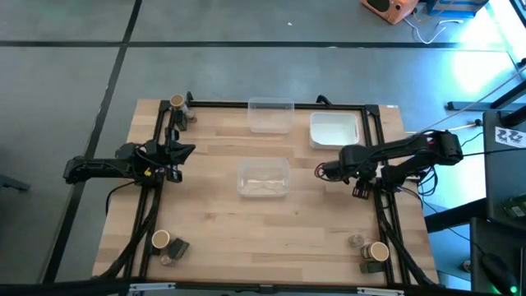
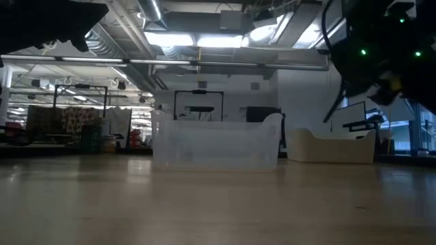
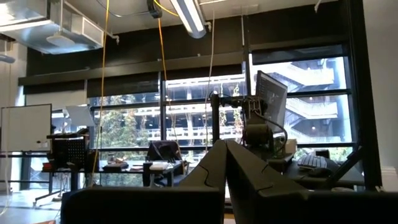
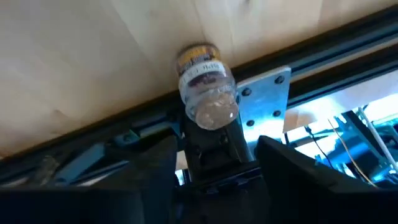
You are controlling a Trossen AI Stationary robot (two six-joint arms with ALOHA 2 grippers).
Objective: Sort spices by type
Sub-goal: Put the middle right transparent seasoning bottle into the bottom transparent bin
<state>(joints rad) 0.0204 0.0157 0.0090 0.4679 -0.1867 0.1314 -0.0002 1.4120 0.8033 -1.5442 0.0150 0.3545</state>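
Note:
The spices stand in small groups at the table's corners: a tan-topped jar (image 1: 177,103) far left, another (image 1: 160,240) near left, a third (image 1: 377,251) near right beside a small grey-brown jar (image 1: 356,241). My right gripper (image 1: 322,171) hangs open over the table's right part, slanting down. A clear jar with an orange-and-white label (image 4: 205,87) shows just past its fingertips, base toward the wrist, with a gap to each finger. That jar rests on the table. My left gripper (image 1: 187,151) waits shut at the left, tipped up into the room (image 3: 227,149).
One clear bin (image 1: 263,177) stands mid-table and another (image 1: 270,115) at the far edge, with a white tray (image 1: 334,130) to its right. Black frame rails (image 1: 380,205) run along the table's sides, with a metal bracket (image 4: 264,99) below my right gripper.

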